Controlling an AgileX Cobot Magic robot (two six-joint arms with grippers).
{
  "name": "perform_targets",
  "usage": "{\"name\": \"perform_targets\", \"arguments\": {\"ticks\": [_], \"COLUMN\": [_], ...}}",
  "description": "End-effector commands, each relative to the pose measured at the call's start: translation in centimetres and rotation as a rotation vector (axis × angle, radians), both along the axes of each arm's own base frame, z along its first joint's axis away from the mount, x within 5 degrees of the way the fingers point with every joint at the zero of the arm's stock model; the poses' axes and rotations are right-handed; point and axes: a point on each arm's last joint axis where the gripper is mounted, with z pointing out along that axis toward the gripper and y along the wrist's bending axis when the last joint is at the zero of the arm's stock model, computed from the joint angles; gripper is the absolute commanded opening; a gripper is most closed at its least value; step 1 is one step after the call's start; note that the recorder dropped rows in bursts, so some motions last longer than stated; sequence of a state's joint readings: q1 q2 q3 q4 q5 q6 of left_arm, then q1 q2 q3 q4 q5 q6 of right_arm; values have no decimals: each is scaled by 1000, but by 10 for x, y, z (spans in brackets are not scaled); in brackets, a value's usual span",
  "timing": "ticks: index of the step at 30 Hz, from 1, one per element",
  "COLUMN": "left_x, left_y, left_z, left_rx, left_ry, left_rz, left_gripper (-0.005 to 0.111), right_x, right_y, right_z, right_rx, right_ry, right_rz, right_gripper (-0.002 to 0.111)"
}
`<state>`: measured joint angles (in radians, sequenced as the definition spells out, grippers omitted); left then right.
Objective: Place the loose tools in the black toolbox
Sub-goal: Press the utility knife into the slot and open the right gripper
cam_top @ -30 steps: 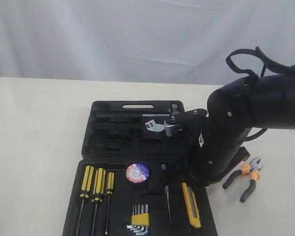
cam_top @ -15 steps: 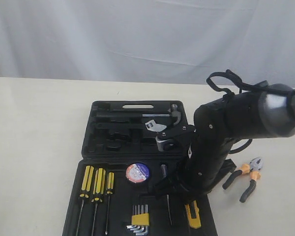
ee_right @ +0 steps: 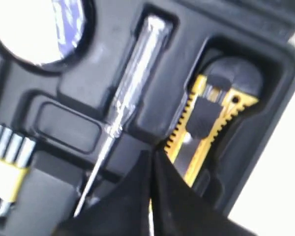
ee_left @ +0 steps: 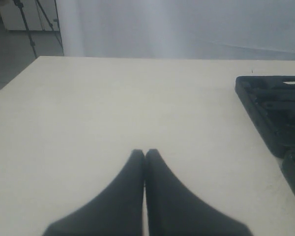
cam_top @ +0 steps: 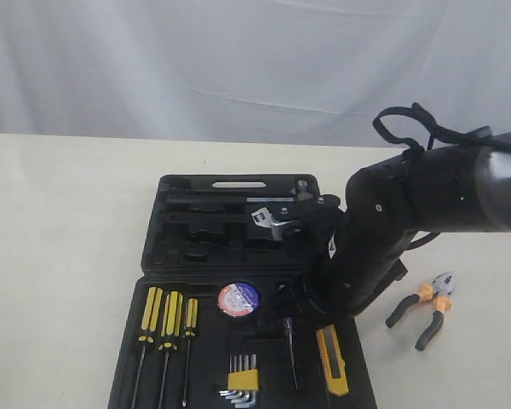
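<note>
The black toolbox (cam_top: 157,247) lies open on the table, with its corner also in the left wrist view (ee_left: 265,101). A yellow-black utility knife (cam_top: 333,360) (ee_right: 214,120) rests in its recess at the tray's right end. The black tape roll (cam_top: 238,298) (ee_right: 34,29) sits in a round recess. Black-orange-handled pliers (cam_top: 426,308) lie loose on the table to the right of the box. My right gripper (ee_right: 151,155) is shut and empty, its tips just above the knife's body. My left gripper (ee_left: 145,152) is shut over bare table, to one side of the box.
Three yellow-black screwdrivers (cam_top: 166,322), a hex key set (cam_top: 243,377) (ee_right: 7,164) and a clear-handled screwdriver (ee_right: 132,83) fill tray slots. A silver wrench (cam_top: 268,220) lies in the lid. My right arm (cam_top: 392,221) hangs over the tray's right side.
The right arm dipped lower over the tray and hid most of the knife, then pulled back up and right. The knife shows again. The pliers have not moved.
</note>
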<state>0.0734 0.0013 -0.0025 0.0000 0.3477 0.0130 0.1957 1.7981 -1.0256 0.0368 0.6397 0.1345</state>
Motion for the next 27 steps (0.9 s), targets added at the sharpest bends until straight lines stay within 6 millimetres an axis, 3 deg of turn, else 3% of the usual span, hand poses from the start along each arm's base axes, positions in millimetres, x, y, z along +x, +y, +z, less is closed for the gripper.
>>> {"name": "perform_targets", "arguments": {"ticks": [1,12,20,27], "left_x": [0,0,0,0], "left_y": [0,0,0,0], "left_z": [0,0,0,0], "left_rx": [-5,-5,-5,-5], "left_ry": [-5,-5,-5,-5], "left_rz": [-3,-3,-3,-3], "left_gripper": [0,0,0,0], "right_x": [1,1,1,-2], "right_y": [-4,-41,-41,-52], "right_z": [4,3,4,22], "right_rx": [3,-2,-4,14], "right_ry": [-20,29,30,-16], "right_rz": [-16,-127,-118,-173], "right_gripper": [-1,-1,-1,-1]}}
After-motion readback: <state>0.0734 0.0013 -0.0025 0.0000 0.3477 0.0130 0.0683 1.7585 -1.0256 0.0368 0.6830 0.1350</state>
